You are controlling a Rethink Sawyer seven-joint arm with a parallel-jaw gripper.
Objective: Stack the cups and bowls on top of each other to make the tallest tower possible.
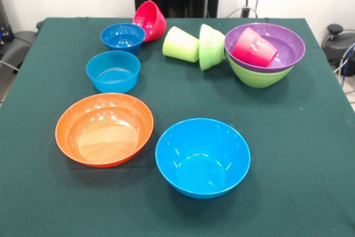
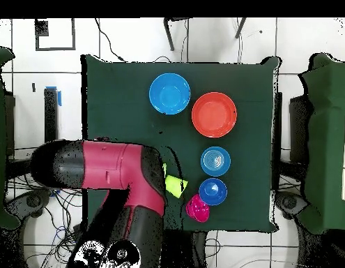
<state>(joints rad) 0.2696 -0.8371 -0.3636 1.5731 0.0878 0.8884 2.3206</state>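
The tower stands at the right rear: a large lime-green bowl [image 1: 258,77] holds a wide purple bowl [image 1: 289,45], and a red cup [image 1: 254,47] lies tilted inside it. Next to it a small lime-green bowl [image 1: 211,46] and a lime-green cup [image 1: 181,44] [image 2: 175,184] lie on their sides. A small pink-red bowl [image 1: 150,19] [image 2: 197,208] leans on its side behind a small dark blue bowl [image 1: 123,37] [image 2: 212,190]. No gripper shows in the front view. In the overhead view the red and black arm [image 2: 112,174] covers the tower.
A small light blue bowl [image 1: 113,70] [image 2: 215,160], a large orange bowl [image 1: 104,129] [image 2: 214,114] and a large light blue bowl [image 1: 202,156] [image 2: 169,93] stand upright on the dark green tablecloth [image 1: 310,154].
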